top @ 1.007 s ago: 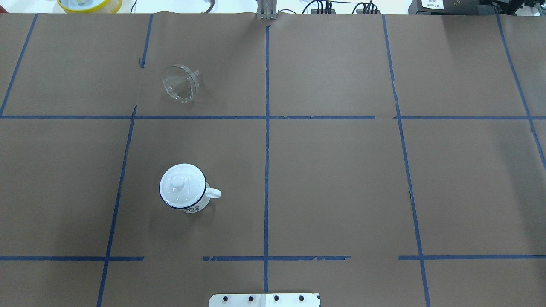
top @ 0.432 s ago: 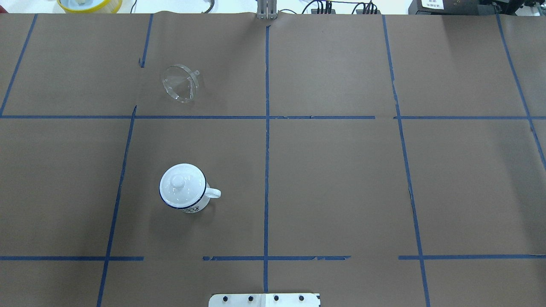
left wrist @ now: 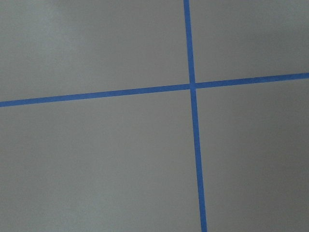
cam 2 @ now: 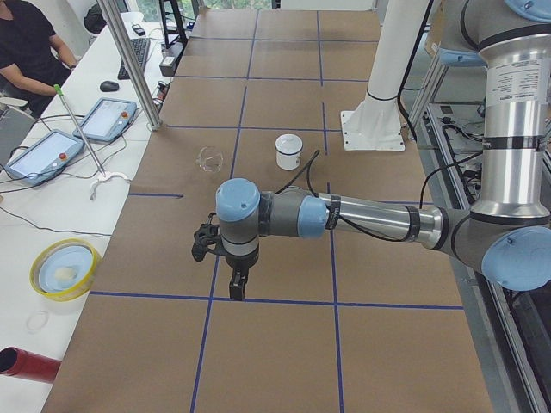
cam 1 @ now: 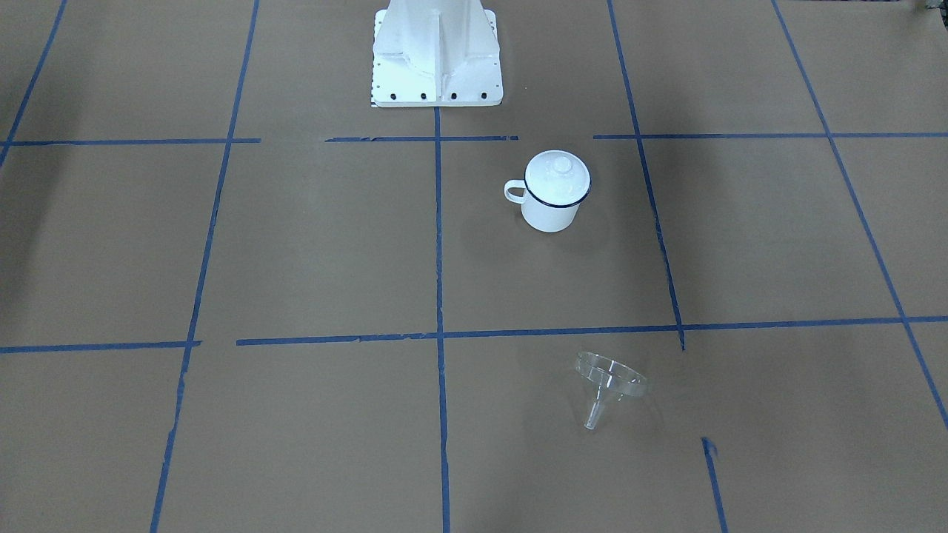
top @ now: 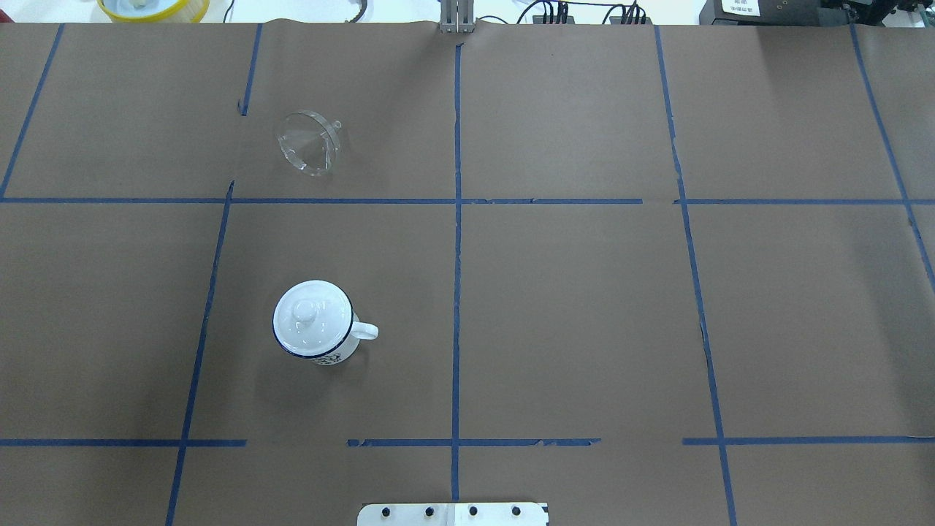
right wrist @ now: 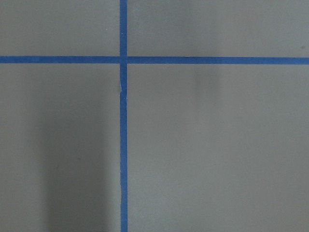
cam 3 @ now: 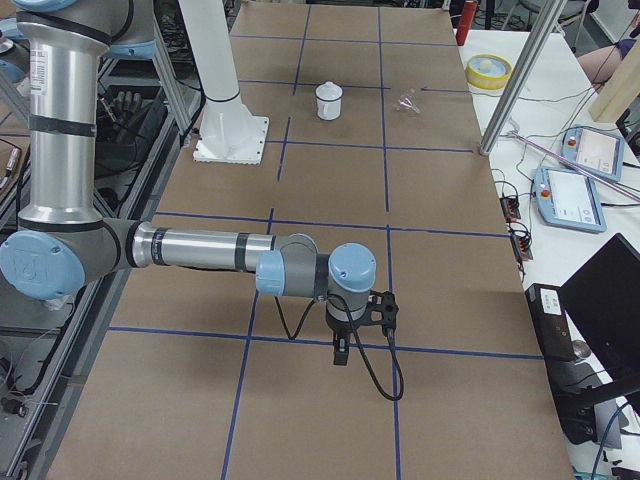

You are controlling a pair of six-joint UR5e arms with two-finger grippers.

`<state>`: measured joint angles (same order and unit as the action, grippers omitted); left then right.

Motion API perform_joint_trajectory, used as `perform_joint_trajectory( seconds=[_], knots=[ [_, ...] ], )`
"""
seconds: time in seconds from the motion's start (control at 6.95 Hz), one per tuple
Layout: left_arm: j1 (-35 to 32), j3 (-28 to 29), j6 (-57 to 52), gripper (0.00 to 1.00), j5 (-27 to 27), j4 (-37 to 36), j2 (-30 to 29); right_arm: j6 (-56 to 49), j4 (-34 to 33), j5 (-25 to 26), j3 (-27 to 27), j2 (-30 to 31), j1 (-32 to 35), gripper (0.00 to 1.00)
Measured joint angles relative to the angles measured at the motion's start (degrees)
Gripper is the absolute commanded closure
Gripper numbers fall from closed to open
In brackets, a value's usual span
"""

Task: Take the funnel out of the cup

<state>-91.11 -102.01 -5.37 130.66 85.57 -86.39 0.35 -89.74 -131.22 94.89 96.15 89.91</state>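
Observation:
The clear funnel (top: 308,142) lies tipped on its side on the brown table, far from the cup; it also shows in the front view (cam 1: 609,381) and the side views (cam 2: 208,158) (cam 3: 406,101). The white mug (top: 332,354) with a dark blue rim stands upright, its handle to the right in the overhead view, with a white domed lid (top: 310,315) on it (cam 1: 549,211). The left gripper (cam 2: 235,288) and the right gripper (cam 3: 340,353) hang over bare table at opposite ends, far from both. I cannot tell whether they are open or shut.
The robot's white base (cam 1: 437,52) stands at the table's near edge. A yellow bowl (cam 2: 65,268), two tablets (cam 2: 108,118) and a metal post (cam 2: 129,60) are on the operators' side. Both wrist views show only blue tape lines.

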Motion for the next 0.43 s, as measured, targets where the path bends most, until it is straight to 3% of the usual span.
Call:
perform_joint_trajectory(
  seconds=[0.43],
  knots=[
    [0.36, -0.02, -0.14, 0.0, 0.11, 0.28, -0.37, 0.0, 0.0, 0.0, 0.01, 0.0, 0.0, 0.0]
  ],
)
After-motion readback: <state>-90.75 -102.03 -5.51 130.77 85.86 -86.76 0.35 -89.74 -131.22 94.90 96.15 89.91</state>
